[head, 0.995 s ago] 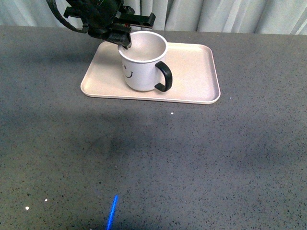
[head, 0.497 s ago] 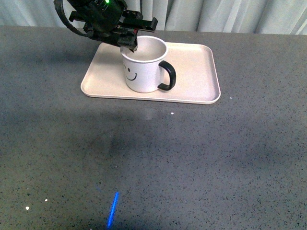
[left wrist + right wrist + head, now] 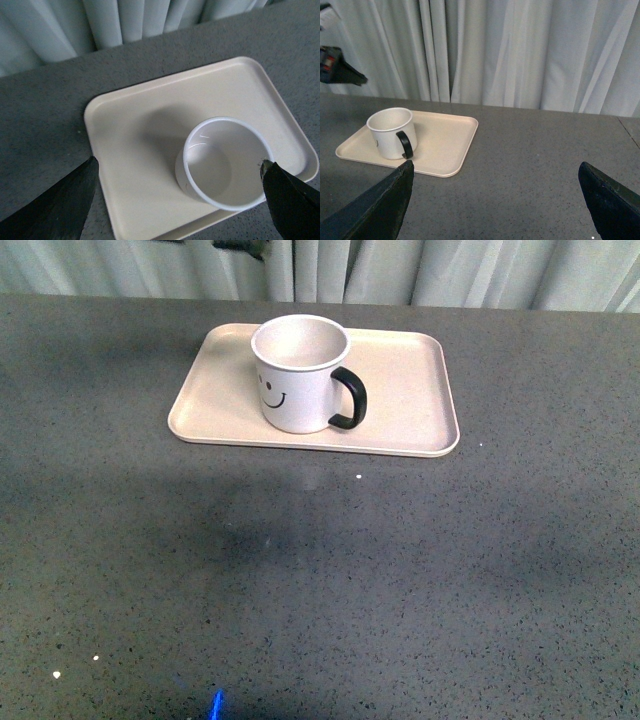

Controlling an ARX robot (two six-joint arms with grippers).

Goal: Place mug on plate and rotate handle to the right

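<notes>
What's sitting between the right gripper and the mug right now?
Nothing in the way. The right wrist view shows only bare grey tabletop and a strip of the plate between the right gripper and the mug.

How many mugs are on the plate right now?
1: the mug stands upright near the middle of the plate, its handle pointing right. No other mug is visible anywhere.
</notes>
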